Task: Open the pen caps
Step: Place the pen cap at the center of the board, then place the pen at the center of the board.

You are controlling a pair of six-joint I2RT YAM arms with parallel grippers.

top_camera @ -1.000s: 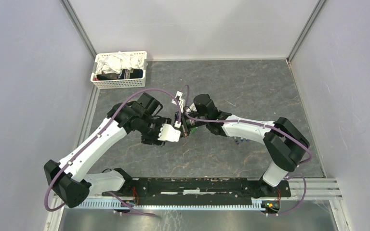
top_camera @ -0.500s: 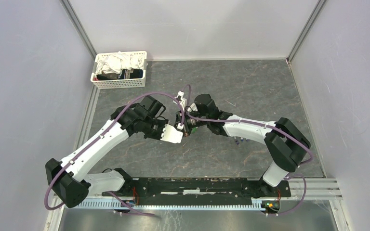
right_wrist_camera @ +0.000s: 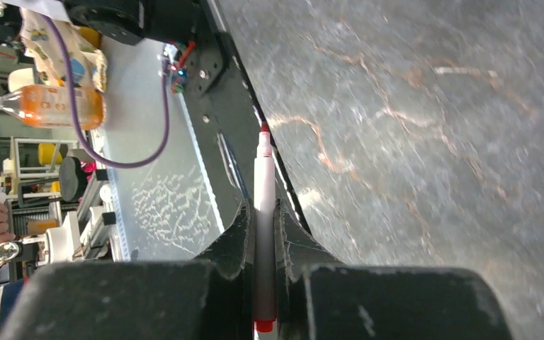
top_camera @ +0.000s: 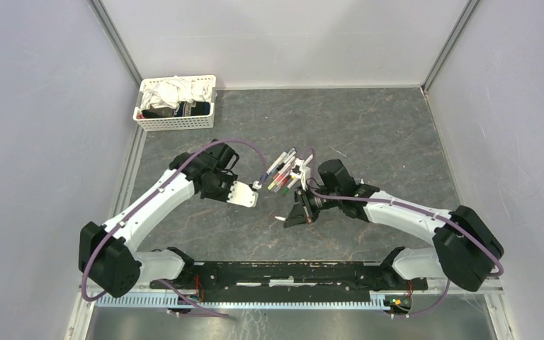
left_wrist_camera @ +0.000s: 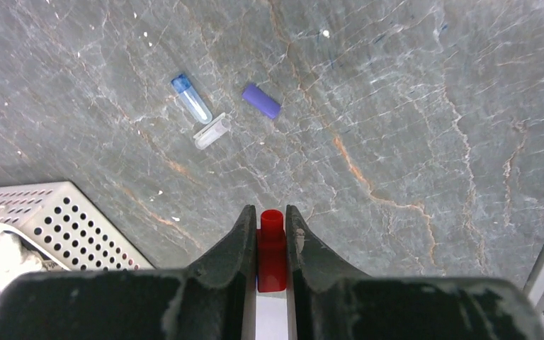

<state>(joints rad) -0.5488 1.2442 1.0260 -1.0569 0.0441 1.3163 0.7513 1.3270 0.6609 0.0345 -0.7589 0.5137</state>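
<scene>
The left claw [left_wrist_camera: 271, 212] is closed nearly all the way on a red cap [left_wrist_camera: 271, 255]. It pinches the cap across its width, and the cap's far end is about level with the fingertips in the lower middle of the left wrist view. The right claw [right_wrist_camera: 263, 209] is clamped just as narrowly on a pen [right_wrist_camera: 263, 170]. It grips the white barrel across its middle, leaving the bare red nib free beyond the fingers. That hold suits a straight pull along the pen's length, with each claw squeezing one half and nothing blocking the joint.

In the overhead view the two claws sit apart at mid-frame, and cap and pen no longer touch, so I judge this pen to be open.

The other pens [top_camera: 283, 172] lie bunched on the tabletop [top_camera: 368, 134] between the two arms, just above the right claw, within reach of both.

Below the left claw, in the upper left of its wrist view, three loose pieces lie close together: a purple cap [left_wrist_camera: 261, 100], a blue cap [left_wrist_camera: 190, 98] and a pale cap [left_wrist_camera: 212, 132]. That looks like the dropping spot, and the red one probably belongs there.

The basket [left_wrist_camera: 64, 227] sits at the lower left of that view, near enough that a careless release could land the cap against it.
</scene>
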